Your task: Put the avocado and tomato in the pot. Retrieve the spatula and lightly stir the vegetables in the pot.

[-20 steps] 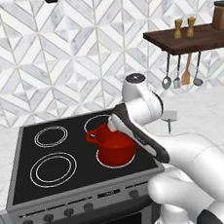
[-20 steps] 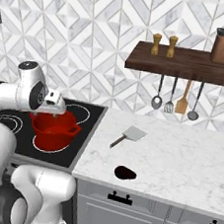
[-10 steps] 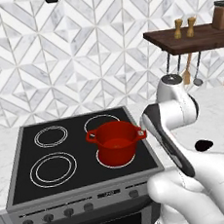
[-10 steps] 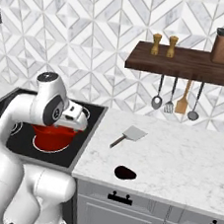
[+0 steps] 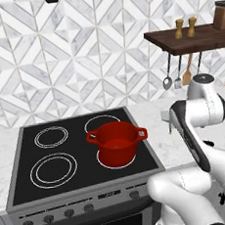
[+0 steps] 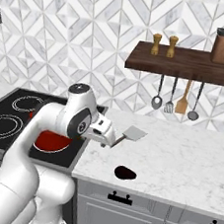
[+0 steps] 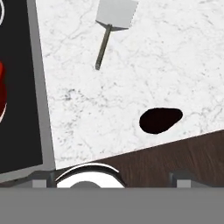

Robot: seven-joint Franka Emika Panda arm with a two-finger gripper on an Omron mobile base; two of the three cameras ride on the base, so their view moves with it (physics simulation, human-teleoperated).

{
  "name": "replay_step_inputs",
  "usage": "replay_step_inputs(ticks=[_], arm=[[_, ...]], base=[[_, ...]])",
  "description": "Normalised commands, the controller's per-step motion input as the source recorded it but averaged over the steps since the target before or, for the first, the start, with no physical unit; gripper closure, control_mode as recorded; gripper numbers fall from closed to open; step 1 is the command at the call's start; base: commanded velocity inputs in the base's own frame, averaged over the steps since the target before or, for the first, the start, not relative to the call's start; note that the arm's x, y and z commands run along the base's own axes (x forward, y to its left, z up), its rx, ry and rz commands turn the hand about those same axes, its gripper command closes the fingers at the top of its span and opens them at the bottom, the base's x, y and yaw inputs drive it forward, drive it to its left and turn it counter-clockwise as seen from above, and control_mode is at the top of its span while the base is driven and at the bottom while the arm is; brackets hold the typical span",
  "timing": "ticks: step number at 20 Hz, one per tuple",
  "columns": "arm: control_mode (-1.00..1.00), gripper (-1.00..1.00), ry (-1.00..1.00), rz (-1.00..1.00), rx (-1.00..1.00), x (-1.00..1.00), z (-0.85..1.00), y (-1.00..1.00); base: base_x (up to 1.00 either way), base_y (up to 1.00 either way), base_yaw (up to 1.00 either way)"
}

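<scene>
Marble counter (image 6: 187, 163) runs to the right of a black cooktop (image 5: 65, 158), with patterned tile behind and a dark wooden shelf (image 6: 189, 64) on the wall carrying shakers and hung utensils. Pot (image 5: 117, 143), bright red, sits on the front right burner, upright; its inside looks bare red in the left base view. Avocado (image 6: 125, 173), a dark lump, lies on the counter near the front edge, well apart from the pot; in the hand view it shows at (image 7: 160, 120). Spatula (image 6: 127, 135) lies flat on the counter farther back, blade away from the front edge, handle pointing toward it, apart from the avocado. Gripper (image 6: 111, 140) hangs above the counter just right of the cooktop, near the spatula handle, its fingers spread wide and holding nothing.
</scene>
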Motion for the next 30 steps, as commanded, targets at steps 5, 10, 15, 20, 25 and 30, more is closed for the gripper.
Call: replay_step_inputs(ticks=[5, 10, 15, 20, 25, 30], arm=[[-1.00, -1.00, 0.08, -0.28, 0.00, -0.25, -0.13, -0.91], [-1.00, -1.00, 0.05, -0.28, 0.01, -0.09, -0.15, -0.56], [-1.00, -1.00, 0.00, -0.12, 0.07, 0.18, -0.18, -0.08], [-1.00, -1.00, 0.00, -0.09, 0.06, 0.22, -0.37, 0.00], [-1.00, -1.00, 0.00, -0.09, 0.00, 0.19, -0.46, 0.00], [-1.00, -1.00, 0.00, -0.07, 0.00, 0.08, -0.38, -0.10]], base=[[0.00, 0.00, 0.00], [0.00, 0.00, 0.00], [0.00, 0.00, 0.00], [0.00, 0.00, 0.00], [0.00, 0.00, 0.00], [0.00, 0.00, 0.00]])
